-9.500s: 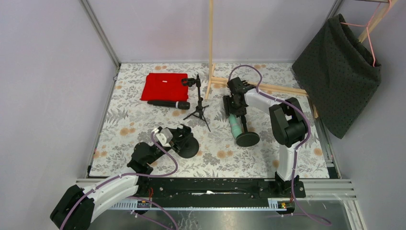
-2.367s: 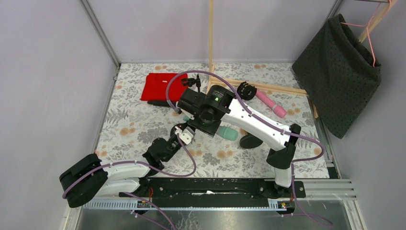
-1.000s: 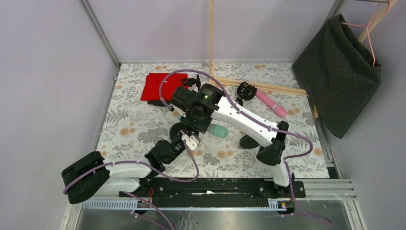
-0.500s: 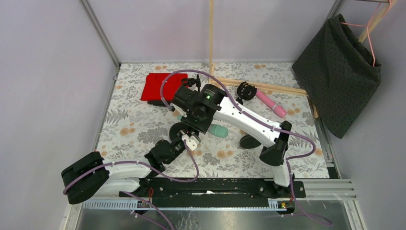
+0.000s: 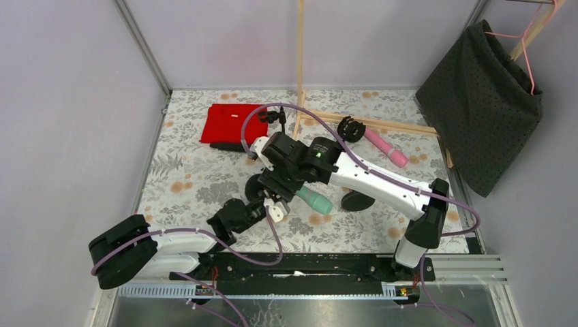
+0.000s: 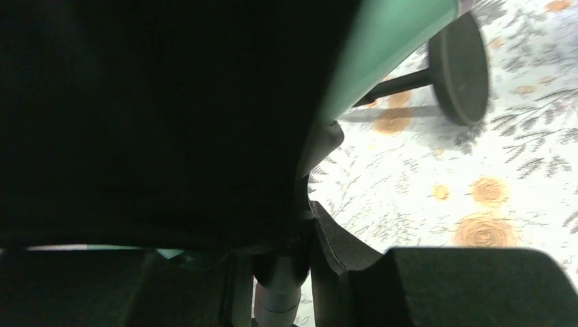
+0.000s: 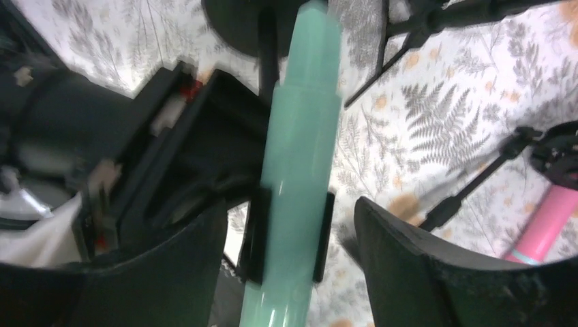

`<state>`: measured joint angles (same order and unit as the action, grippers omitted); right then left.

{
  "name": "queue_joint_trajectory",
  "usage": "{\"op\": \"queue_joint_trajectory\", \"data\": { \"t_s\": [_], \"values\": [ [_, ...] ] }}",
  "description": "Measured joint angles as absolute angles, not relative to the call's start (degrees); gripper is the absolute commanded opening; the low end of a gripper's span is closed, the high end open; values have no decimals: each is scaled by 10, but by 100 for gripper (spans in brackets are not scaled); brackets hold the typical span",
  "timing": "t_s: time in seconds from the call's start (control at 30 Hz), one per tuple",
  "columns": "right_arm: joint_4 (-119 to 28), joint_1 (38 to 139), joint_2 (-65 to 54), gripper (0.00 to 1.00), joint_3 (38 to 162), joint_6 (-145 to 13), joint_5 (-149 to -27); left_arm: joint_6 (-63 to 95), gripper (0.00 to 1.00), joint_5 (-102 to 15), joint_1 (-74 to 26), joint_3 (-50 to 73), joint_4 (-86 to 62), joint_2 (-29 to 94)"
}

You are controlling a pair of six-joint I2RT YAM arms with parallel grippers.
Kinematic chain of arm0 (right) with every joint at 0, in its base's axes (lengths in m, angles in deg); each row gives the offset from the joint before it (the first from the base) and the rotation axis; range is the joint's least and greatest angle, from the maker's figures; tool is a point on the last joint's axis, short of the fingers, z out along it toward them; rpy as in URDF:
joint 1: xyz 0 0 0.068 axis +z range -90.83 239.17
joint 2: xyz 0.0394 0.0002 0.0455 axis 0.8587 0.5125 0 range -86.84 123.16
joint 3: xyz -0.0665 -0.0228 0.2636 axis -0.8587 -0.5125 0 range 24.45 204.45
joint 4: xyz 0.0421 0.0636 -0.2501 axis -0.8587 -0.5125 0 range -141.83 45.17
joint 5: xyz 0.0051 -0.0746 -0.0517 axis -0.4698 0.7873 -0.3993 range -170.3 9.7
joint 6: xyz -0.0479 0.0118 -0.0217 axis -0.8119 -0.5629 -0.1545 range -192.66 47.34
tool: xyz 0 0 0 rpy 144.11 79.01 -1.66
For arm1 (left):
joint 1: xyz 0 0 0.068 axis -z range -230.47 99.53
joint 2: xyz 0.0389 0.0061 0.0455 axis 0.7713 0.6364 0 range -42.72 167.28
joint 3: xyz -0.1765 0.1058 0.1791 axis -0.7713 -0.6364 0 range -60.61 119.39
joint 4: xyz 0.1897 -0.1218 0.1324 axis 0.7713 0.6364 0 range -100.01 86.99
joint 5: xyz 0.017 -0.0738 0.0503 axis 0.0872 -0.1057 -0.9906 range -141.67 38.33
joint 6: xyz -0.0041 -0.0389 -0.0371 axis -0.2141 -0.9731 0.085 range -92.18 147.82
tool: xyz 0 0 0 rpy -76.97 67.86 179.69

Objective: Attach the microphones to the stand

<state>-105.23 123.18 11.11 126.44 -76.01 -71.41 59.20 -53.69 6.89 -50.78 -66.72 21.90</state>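
Observation:
The mint green microphone [image 5: 314,199] [image 7: 298,157] sits in the black clip [image 7: 255,231] of a round-based stand [image 5: 253,186]. My right gripper [image 5: 285,182] [image 7: 290,272] is open, with a finger on each side of the microphone and a gap at both. My left gripper [image 5: 259,206] [image 6: 279,293] is shut on the stand's post, high up beneath the mint microphone [image 6: 388,41]. The pink microphone [image 5: 386,147] [image 7: 545,225] lies at the back right in another clip [image 5: 350,128]. The black microphone [image 5: 226,145] lies by the red cloth, partly hidden by my right arm.
A red cloth [image 5: 228,121] lies at the back left. A small tripod stand [image 5: 276,117] is behind my right arm. A second round stand base [image 5: 356,200] [image 6: 461,65] rests right of centre. A wooden frame [image 5: 382,124] runs along the back, and a dark bag [image 5: 480,102] hangs at the right.
My right gripper has opened and let go of the mint green microphone, which stays in the clip. The right arm has shifted right and nearer. The left gripper keeps its hold.

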Motion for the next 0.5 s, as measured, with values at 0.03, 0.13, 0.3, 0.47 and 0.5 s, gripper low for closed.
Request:
{"op": "queue_joint_trajectory", "data": {
  "t_s": [0.03,0.13,0.3,0.47,0.5],
  "values": [
    [-1024,1232,112,78,1261,-756,-718,593,0,-523,71,-508,-668,220],
    [-1004,1230,110,80,1258,-748,-714,593,0,-507,75,-507,-669,223],
    [-993,1230,90,81,1259,-726,-718,593,0,-493,74,-505,-671,228],
    [-985,1231,57,81,1271,-694,-722,593,0,-486,76,-501,-672,233],
    [-984,1232,48,81,1274,-686,-720,592,0,-486,76,-501,-673,233]
  ]
}}
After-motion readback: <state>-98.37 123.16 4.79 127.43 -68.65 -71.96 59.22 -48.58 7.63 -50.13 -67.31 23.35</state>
